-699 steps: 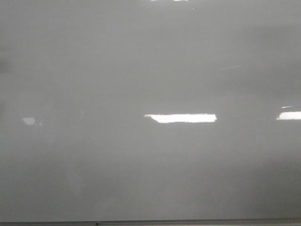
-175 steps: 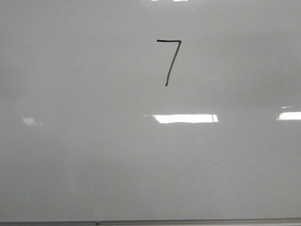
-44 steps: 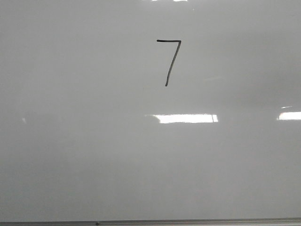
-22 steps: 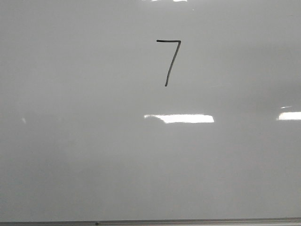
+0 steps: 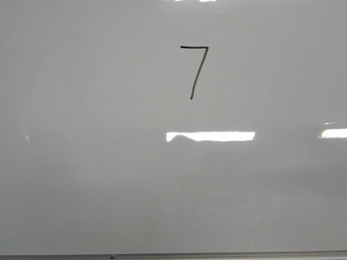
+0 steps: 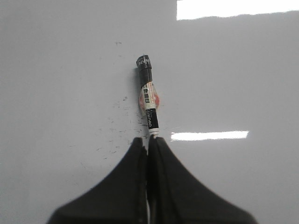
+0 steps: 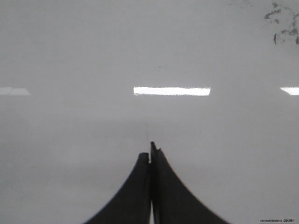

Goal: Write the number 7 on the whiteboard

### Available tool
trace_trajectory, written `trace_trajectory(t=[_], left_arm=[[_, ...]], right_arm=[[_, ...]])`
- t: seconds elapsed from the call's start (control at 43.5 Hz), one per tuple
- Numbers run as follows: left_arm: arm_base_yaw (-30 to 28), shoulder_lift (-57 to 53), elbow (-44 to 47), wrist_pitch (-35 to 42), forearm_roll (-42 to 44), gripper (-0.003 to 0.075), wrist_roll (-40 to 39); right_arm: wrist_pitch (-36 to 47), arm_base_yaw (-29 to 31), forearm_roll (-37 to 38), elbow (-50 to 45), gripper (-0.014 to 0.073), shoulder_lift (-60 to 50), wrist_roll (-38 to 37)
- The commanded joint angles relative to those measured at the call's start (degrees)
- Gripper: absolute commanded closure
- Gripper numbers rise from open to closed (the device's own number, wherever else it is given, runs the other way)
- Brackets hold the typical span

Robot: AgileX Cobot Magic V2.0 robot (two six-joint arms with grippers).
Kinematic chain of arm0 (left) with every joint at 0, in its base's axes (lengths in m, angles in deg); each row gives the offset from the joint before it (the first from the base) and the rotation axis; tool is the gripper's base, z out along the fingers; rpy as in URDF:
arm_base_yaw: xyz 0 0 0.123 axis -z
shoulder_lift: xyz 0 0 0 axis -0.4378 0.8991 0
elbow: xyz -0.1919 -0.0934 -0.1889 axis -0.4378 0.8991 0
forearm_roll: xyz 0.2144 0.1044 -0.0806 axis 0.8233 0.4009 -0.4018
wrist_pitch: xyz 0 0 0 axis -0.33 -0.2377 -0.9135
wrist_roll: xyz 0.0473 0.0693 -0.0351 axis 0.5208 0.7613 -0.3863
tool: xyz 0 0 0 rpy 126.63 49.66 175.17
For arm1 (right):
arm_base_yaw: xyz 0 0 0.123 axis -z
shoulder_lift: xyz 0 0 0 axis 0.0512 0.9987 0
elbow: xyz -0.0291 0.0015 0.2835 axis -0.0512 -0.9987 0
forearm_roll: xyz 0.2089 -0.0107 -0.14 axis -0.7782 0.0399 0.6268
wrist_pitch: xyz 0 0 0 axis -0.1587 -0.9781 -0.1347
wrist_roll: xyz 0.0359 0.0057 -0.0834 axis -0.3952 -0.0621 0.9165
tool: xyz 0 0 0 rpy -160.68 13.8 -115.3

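A: Where is the thin black hand-drawn number 7 [image 5: 195,71] sitting?

B: Toward twelve o'clock on the glossy grey-white whiteboard [image 5: 97,179].

A: And the claws?

B: The left gripper [image 6: 148,143] is pinching a black-capped marker pen [image 6: 148,95]; the right gripper [image 7: 151,156] is staying pressed together, empty.

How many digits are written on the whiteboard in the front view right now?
1. A single number 7 sits in the upper middle of the whiteboard, above the bright glare strip. Anything beyond the frame edges can't be checked.

Black number 7 [image 5: 196,69] on pale grey whiteboard [image 5: 81,179]; black/white marker [image 6: 148,100], red label.
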Motion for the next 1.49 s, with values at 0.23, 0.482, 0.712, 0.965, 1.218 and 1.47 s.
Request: trace_trajectory(t=[0.23,0.482,0.712,0.965,1.218,1.47], left_arm=[[-0.2,-0.78,0.77,5.29,-0.53,0.0741,-0.11],[-0.2,-0.78,0.77,5.29,-0.53,0.0741,-0.11],[-0.2,-0.78,0.77,5.29,-0.53,0.0741,-0.11],[-0.2,-0.78,0.77,5.29,-0.53,0.0741,-0.11],[-0.2,-0.78,0.77,5.29,-0.53,0.0741,-0.11],[-0.2,-0.78,0.77,5.29,-0.53,0.0741,-0.11]], right_arm=[[9.44,0.43,0.6,-0.6,0.066,-1.1,0.46],[9.44,0.43,0.6,-0.6,0.066,-1.1,0.46],[14.19,0.43,0.6,-0.6,0.066,-1.15,0.46],[15.26,0.43,0.6,-0.6,0.066,-1.15,0.46],[15.27,0.43,0.6,-0.6,0.066,-1.09,0.46],[15.27,0.43,0.6,-0.6,0.066,-1.09,0.46]])
